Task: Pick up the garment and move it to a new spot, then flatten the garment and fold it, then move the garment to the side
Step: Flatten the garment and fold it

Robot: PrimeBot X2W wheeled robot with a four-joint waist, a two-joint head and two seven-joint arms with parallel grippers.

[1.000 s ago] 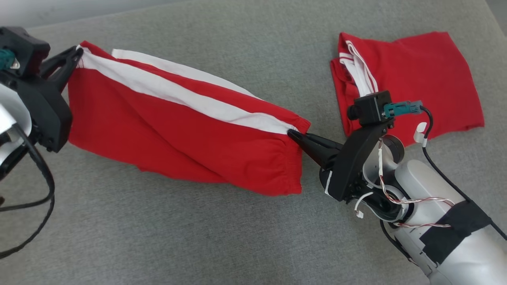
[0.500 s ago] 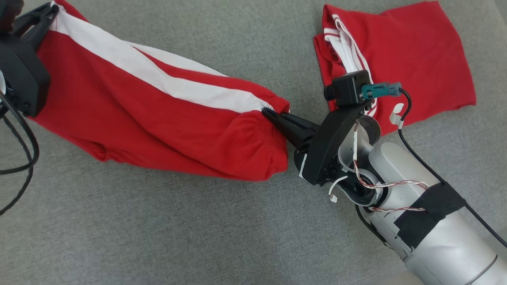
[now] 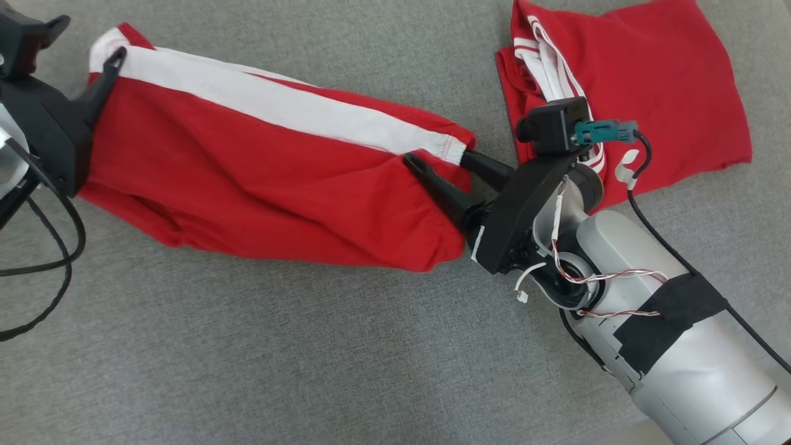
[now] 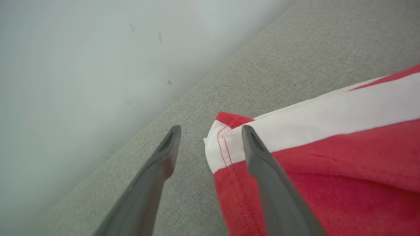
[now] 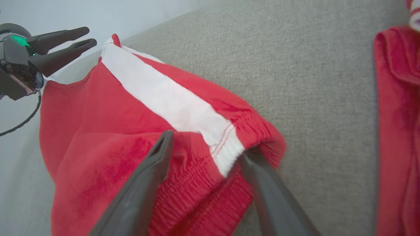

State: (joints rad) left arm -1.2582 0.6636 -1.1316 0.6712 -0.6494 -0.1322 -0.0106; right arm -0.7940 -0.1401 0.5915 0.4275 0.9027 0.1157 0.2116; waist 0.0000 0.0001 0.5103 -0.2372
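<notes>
The garment, red shorts with a white side stripe, lies stretched across the grey cushion. My left gripper stands open at the hem corner. In the left wrist view the hem corner sits between the spread fingers of the left gripper, one finger over the cloth. My right gripper is open at the elastic waistband. In the right wrist view the right gripper straddles the waistband, with the left gripper at the far end.
A second red garment with white stripes lies folded at the back right, just behind my right wrist, and its edge shows in the right wrist view. The cushion's far edge meets a pale wall beside the left gripper.
Both grippers were shut on the shorts' ends and have opened, letting the cloth go. The shorts have settled flatter on the cushion. The head view has also shifted.
</notes>
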